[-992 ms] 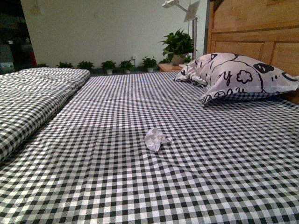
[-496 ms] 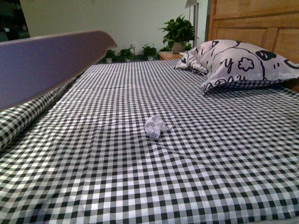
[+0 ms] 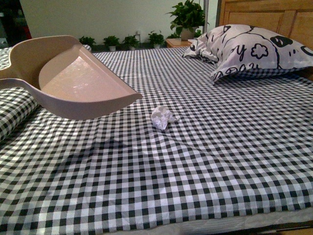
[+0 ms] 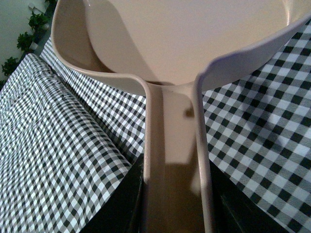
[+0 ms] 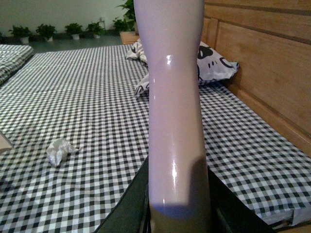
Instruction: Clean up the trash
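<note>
nothing collected yet: the small crumpled white-grey paper ball [image 3: 163,118] lies loose mid-bed on the black-and-white checked sheet [image 3: 205,161], well off every edge. judged: sweep-in and disposal are both left. left gripper [image 4: 175,208] pinches the handle of the pink plastic dustpan [image 3: 83,83], which hovers near the left edge with its mouth toward the ball, apart from it. right gripper [image 5: 179,208] clamps a pale lilac glossy plastic handle [image 5: 175,97] — head out of view.
</note>
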### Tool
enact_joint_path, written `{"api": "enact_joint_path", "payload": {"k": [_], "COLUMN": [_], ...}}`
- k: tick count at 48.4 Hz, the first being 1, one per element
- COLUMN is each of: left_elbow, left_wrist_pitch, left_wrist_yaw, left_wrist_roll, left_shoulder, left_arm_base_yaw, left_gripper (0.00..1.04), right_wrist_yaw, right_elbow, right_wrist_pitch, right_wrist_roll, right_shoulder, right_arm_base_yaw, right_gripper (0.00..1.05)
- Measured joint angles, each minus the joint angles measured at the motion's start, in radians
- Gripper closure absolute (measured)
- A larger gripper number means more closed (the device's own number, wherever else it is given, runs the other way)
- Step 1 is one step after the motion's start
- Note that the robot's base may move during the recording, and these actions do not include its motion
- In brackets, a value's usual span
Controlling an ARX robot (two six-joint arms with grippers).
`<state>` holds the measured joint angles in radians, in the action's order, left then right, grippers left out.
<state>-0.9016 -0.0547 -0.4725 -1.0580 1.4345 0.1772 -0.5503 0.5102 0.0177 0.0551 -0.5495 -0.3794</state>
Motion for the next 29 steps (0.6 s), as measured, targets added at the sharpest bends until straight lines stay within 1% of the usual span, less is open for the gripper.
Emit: {"api": "enact_joint_path", "payload": {"k": [8,17,23,29], "left_elbow": [-0.025,-0.051,-0.065,-0.072], "left_wrist_pitch": [-0.024,-0.024,-0.031,-0.045], "left_wrist_yaw": [0.032,0.052,0.041,0.031], "left_wrist_roll": [0.000,0.072,0.124,0.137], "left_shoulder": [0.067,0.128,0.168,0.203], "left_arm_base_yaw": [-0.029,-0.060,-0.082,-0.099], "left_gripper": [0.77,0.77,0.77,0.77], "right_wrist_yaw": [0.000,0.000,0.000,0.000], "right_elbow": [0.000,0.000,0.000,0.000], "right_wrist_pitch": [0.000,0.000,0.000,0.000], "right_wrist_roll": [0.000,0.000,0.000,0.000], "right_shoulder": [0.000,0.000,0.000,0.000], "right_arm_base_yaw": [0.000,0.000,0.000,0.000], "right_gripper": [0.84,0.84,0.84,0.84]}}
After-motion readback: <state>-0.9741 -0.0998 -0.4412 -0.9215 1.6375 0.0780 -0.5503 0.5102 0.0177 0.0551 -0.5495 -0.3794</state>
